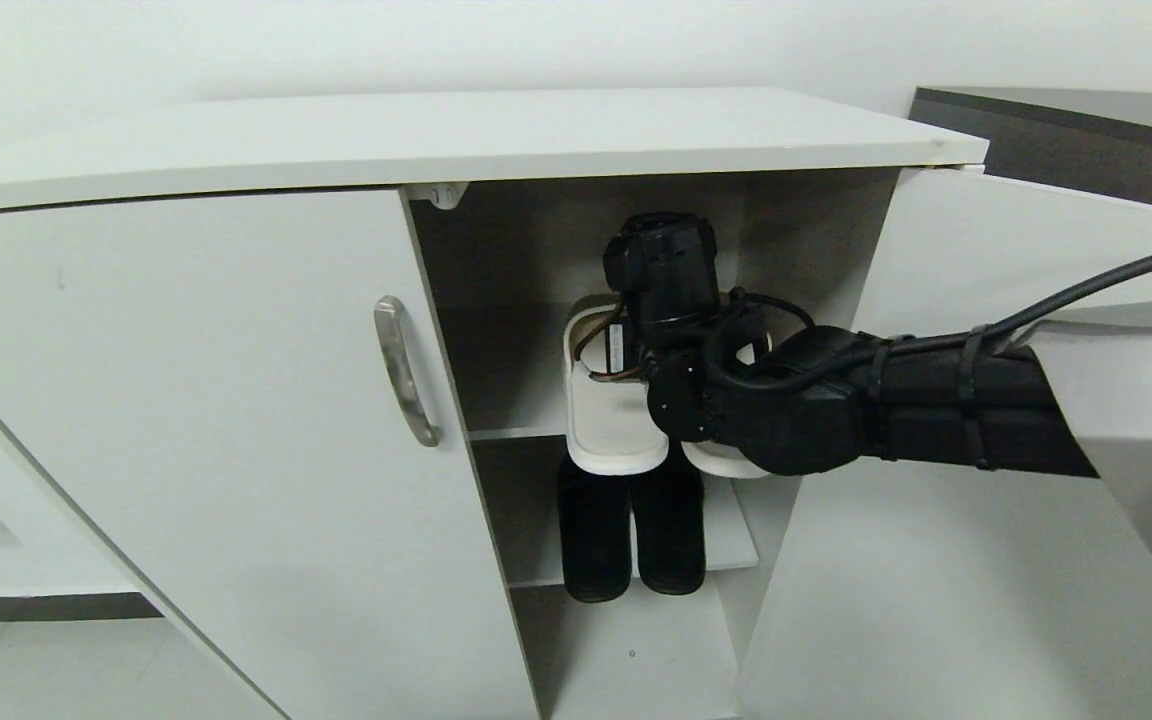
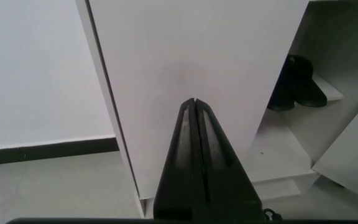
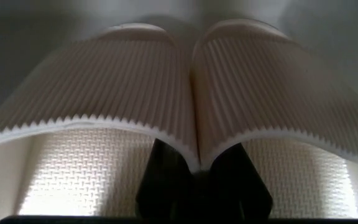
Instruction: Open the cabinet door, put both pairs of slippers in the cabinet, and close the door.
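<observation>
**A:** What is the right hand [image 3: 199,171] doing inside the cabinet [image 1: 436,140]?

**B:** It is clenching the white slippers [image 1: 616,420] by their ribbed straps, pinching both straps together between its fingers [image 3: 163,183]. The pair is lying at the upper shelf [image 1: 511,433], with the heels poking out past its front edge. I cannot tell whether the soles are resting on the board.

**A:** So it is placing them?

**B:** I am thinking so. The black slippers [image 1: 631,545] are sitting on the lower shelf [image 1: 731,545], and their ends are hanging over its front edge too.

**A:** How should it be finishing this well?

**B:** By sliding the pair deeper, toward the back edge, until the heels are clearing the front. Otherwise the right door [image 1: 936,580] is likely catching on them. After that, it should be laying the soles flat, letting go, and backing straight out so the fingers are not dragging the straps.

**A:** And the arm's pose?

**B:** The forearm is coming in level from the right, past the open door, with the wrist bent and the hand pointing inward. The left hand [image 2: 194,112] is hanging clenched on nothing, in front of the closed left door [image 1: 186,420].
</observation>
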### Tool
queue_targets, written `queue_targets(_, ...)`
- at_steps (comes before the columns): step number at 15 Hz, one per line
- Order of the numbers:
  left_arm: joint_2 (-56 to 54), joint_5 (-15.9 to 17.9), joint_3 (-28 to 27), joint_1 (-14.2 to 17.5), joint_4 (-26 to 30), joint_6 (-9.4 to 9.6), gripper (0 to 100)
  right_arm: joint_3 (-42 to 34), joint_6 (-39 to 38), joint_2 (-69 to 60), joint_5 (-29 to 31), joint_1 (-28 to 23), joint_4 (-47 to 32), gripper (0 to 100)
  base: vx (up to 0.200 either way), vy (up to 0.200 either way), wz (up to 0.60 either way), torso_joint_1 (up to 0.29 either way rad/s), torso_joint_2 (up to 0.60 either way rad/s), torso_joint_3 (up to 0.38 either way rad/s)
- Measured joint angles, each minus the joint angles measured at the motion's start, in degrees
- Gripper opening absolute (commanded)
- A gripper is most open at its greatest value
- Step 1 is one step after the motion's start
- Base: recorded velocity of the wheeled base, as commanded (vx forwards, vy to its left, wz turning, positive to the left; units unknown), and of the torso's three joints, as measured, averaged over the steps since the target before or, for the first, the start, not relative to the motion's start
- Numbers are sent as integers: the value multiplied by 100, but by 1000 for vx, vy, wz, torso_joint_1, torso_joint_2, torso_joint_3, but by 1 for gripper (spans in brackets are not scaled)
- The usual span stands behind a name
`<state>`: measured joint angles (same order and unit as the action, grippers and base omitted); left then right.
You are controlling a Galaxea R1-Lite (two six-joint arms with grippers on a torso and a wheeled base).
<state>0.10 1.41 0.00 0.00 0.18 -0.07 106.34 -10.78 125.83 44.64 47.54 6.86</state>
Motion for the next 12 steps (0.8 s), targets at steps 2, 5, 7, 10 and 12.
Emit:
queue_targets(2, 0, -2, 0, 0, -2, 0, 0, 236, 49, 154, -17, -52, -17, 0, 0, 0, 0, 0, 0, 0)
queue_targets(5, 0, -5, 0, 0, -2, 2, 0, 542, 176, 344, -50, -163, -16, 0, 0, 0, 0, 0, 0, 0)
queue_targets(7, 0, -7, 0, 0, 0, 2, 0, 691, 211, 438, -48, -188, -16, 0, 0, 0, 0, 0, 0, 0)
queue_targets(10, 0, -7, 0, 0, -2, 0, 0, 805, 262, 521, -52, -210, -117, 0, 0, 0, 0, 0, 0, 0)
queue_targets(12, 0, -9, 0, 0, -2, 0, 0, 819, 251, 545, -80, -227, -230, 0, 0, 0, 0, 0, 0, 0)
